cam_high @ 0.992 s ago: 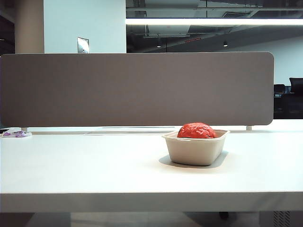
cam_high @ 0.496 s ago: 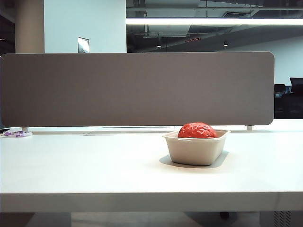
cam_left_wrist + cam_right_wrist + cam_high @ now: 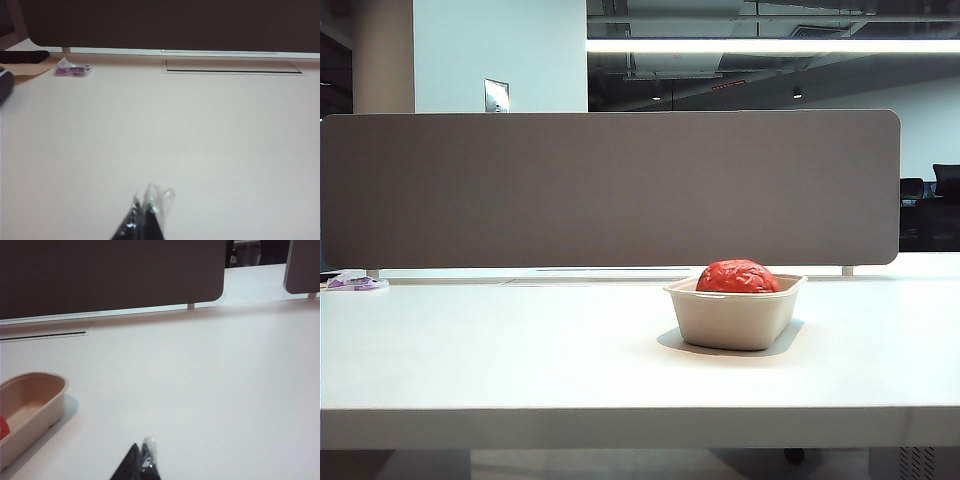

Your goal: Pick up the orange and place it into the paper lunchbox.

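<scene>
A: Where's the orange (image 3: 736, 276)?
B: Inside the paper lunchbox (image 3: 734, 318), its top above the rim; the tray stands back from the table's (image 3: 520, 350) front edge, bare tabletop all round it

A: And the grippers?
B: The left gripper (image 3: 146, 214) is pressed closed, empty, well apart from the lunchbox, over open table. The right gripper (image 3: 142, 460) is pinched together too, holding nothing, near the lunchbox's end wall but clear of it

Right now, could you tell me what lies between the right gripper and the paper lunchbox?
Nothing: in the right wrist view, only bare white table separates the shut right gripper from the paper lunchbox, which holds the orange.
</scene>
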